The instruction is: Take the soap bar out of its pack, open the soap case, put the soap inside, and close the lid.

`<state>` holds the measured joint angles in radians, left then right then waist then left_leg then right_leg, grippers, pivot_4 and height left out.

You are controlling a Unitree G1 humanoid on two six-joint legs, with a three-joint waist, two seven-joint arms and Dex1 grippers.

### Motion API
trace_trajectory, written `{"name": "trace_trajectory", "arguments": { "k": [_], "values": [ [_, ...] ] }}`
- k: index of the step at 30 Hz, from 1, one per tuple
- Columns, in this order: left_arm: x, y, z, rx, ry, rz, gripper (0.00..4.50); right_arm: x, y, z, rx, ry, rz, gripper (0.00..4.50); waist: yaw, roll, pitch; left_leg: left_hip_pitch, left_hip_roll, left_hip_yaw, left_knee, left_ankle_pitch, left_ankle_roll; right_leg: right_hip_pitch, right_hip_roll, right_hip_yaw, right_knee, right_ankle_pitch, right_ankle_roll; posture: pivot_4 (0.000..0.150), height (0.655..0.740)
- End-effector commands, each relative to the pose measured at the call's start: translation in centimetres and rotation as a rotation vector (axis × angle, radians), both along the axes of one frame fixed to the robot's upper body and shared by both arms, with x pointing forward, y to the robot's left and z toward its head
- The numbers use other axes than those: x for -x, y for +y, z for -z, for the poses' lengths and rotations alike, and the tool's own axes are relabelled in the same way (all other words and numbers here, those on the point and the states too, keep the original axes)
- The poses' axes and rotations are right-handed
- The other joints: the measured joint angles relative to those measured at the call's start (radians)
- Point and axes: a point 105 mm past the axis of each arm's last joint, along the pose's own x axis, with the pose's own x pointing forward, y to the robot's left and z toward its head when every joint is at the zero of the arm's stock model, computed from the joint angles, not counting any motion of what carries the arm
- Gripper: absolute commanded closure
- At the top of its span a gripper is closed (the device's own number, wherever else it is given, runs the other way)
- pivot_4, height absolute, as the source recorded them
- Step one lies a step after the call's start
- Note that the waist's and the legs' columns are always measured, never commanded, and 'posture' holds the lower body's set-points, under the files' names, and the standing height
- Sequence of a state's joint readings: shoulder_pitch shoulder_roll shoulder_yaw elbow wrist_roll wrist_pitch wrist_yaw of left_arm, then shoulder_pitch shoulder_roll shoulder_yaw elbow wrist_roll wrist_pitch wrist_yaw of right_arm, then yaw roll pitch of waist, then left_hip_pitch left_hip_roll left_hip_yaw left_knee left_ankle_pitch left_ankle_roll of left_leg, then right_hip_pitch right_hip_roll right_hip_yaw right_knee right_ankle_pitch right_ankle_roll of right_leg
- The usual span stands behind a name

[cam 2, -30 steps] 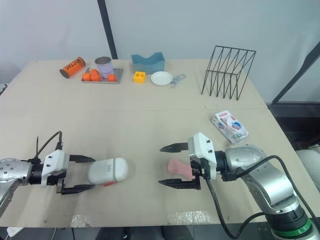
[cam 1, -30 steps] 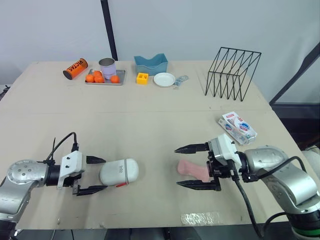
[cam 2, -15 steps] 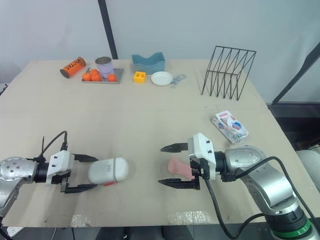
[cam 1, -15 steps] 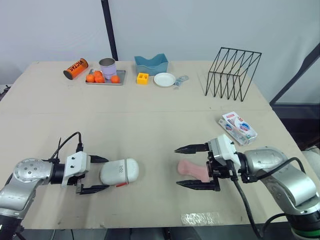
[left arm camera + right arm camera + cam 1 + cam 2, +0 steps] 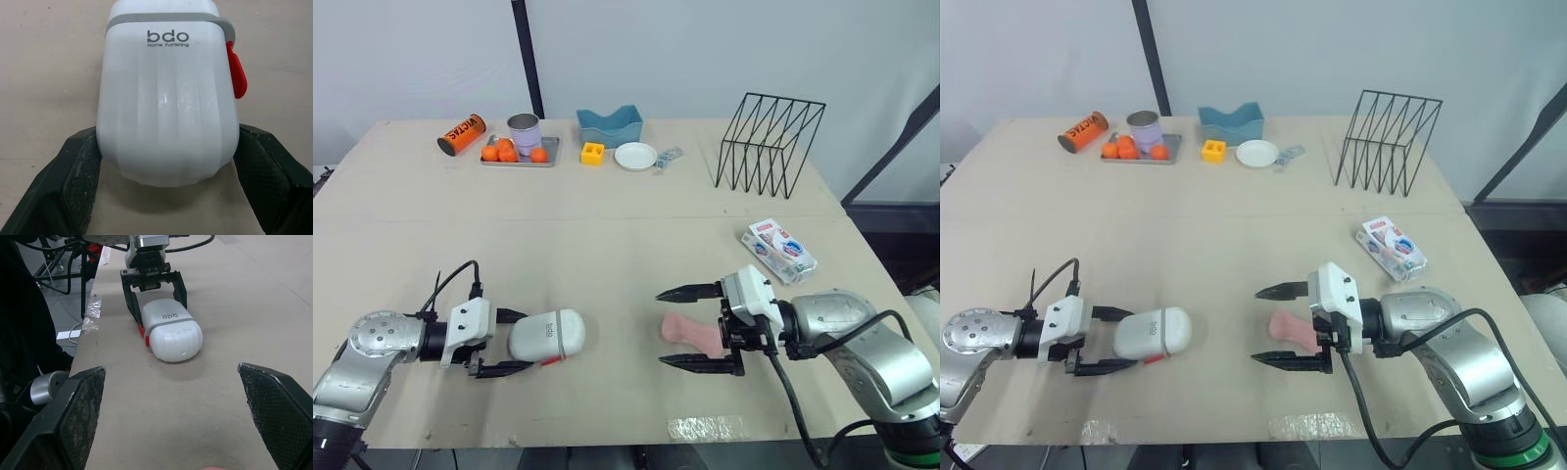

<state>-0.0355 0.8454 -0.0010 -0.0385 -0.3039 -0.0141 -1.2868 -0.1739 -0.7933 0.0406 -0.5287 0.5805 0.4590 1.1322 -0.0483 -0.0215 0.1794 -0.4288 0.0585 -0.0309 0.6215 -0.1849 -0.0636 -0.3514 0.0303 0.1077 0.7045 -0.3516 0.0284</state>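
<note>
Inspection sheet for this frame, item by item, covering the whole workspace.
Surface: beige table; tape patch at the front edge.
Job's things: soap case closed, lying flat; pink soap unwrapped, on the table; soap pack apart, further right.
Clutter: wire rack, tray with oranges and cup, orange can, blue holder, yellow block, white plate, all at the far edge.
Grippers: left gripper at the case's end; right gripper open, soap beneath it.
Cables: black cable looping at the left wrist.
Surroundings: pale wall, black pole.
</note>
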Motion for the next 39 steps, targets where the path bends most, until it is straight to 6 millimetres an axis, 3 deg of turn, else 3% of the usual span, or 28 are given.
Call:
{"name": "trace_trajectory", "arguments": {
  "k": [1, 6, 11, 18, 22, 29, 39],
  "values": [
    [-0.2, 0.0, -0.5, -0.009, -0.021, 0.002, 1.07, 0.5, 0.3, -0.6, 0.007, -0.044, -0.029, 0.00, 0.000, 0.000, 0.000, 0.000, 0.000, 0.000, 0.000, 0.000, 0.000, 0.000, 0.000, 0.000, 0.000, 0.000, 0.000, 0.150, 0.7400],
    [-0.3, -0.1, -0.6, -0.009, -0.029, 0.006, 1.07, 0.5, 0.3, -0.6, 0.007, -0.041, -0.031, 0.00, 0.000, 0.000, 0.000, 0.000, 0.000, 0.000, 0.000, 0.000, 0.000, 0.000, 0.000, 0.000, 0.000, 0.000, 0.000, 0.150, 0.7400],
    [-0.6, -0.7, -2.2, 0.024, -0.096, 0.026, 1.07, 0.1, 0.0, -0.3, 0.019, -0.004, 0.001, 0.00, 0.001, 0.000, 0.000, 0.000, 0.000, 0.000, 0.000, 0.000, 0.000, 0.000, 0.000, 0.000, 0.000, 0.000, 0.000, 0.150, 0.7400],
    [-0.3, -0.9, -4.5, 0.021, -0.164, 0.072, 1.07, -2.9, -0.6, -0.9, -0.015, 0.109, 0.172, 0.00, 0.000, 0.000, 0.000, 0.000, 0.000, 0.000, 0.000, 0.000, 0.000, 0.000, 0.000, 0.000, 0.000, 0.000, 0.000, 0.150, 0.7400],
    [-0.1, -1.2, -4.7, 0.007, -0.175, 0.094, 1.07, -4.3, 0.8, -1.8, -0.052, 0.294, 0.249, 0.00, -0.001, 0.000, 0.000, 0.000, 0.001, 0.000, 0.000, 0.000, 0.000, 0.000, 0.001, 0.001, 0.000, 0.000, -0.001, 0.150, 0.7400],
    [-0.2, -1.8, -4.9, 0.012, -0.185, 0.115, 1.07, -3.5, 3.7, -1.3, 0.018, 0.679, 0.195, 0.00, 0.000, 0.000, 0.000, -0.002, 0.001, 0.000, 0.000, 0.000, 0.000, -0.003, 0.001, 0.000, 0.001, 0.001, -0.001, 0.150, 0.7400],
    [0.4, -2.7, -5.0, 0.029, -0.206, 0.134, 1.07, -4.2, 5.5, 0.6, 0.024, 0.921, 0.212, 0.00, -0.001, 0.000, 0.000, -0.005, 0.001, 0.001, 0.000, 0.000, 0.000, -0.007, 0.001, 0.000, 0.003, 0.001, -0.001, 0.150, 0.7400]
  ]
}}
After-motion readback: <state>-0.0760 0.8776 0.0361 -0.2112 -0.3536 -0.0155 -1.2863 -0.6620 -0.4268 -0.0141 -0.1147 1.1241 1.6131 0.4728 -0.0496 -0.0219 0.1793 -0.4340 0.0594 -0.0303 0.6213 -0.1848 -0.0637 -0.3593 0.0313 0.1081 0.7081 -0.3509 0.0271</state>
